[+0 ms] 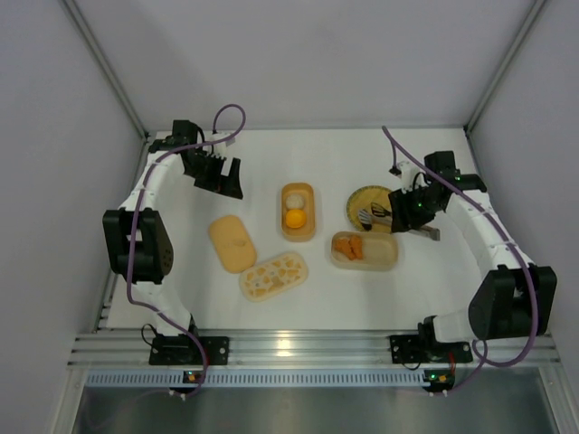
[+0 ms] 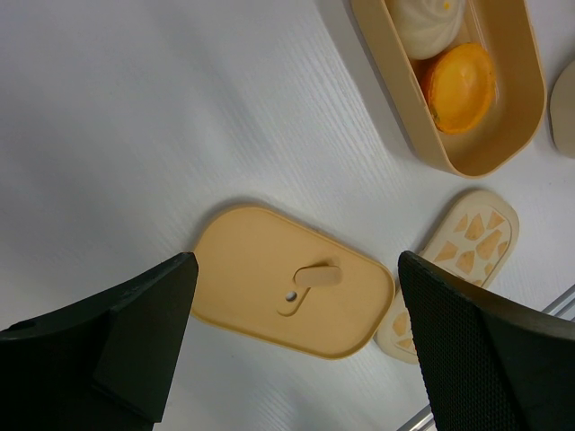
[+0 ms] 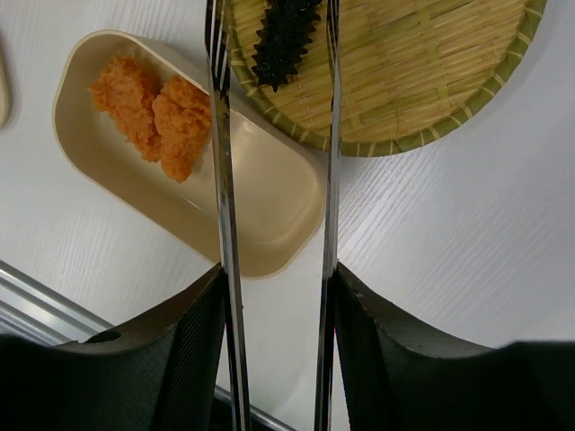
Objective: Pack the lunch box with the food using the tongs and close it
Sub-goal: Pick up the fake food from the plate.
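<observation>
a: where are the tongs?
b: in my right gripper (image 3: 278,274). its fingers (image 3: 193,350) press on the outside of both arms of the tongs (image 3: 221,180), so it is gripping them. the arms point away from the wrist and stand apart, not squeezed together.
a: and the tips?
b: they're over the woven plate (image 3: 431,81), one on each side of the dark piece (image 3: 286,31) lying there. there's a clear gap on one side. on the other side the arm runs just beside it, and i cannot tell if it touches.
a: what's packed?
b: the orange chunks (image 3: 153,108) sit at one end of the right box (image 3: 278,238), which lies just beside the plate, on the side nearer my bases. the middle box (image 2: 499,148) holds the whitish ball (image 2: 431,22) and the yellow-orange ball (image 2: 458,85), side by side.
a: lids?
b: both are off. the plain lid (image 2: 243,269) lies flat on the table (image 2: 135,108), left of the middle box. the patterned lid (image 2: 472,247) lies just beside it, toward the near edge.
a: and your other arm?
b: my left gripper (image 2: 298,260) hangs above the plain lid with its fingers spread wide, holding nothing.
</observation>
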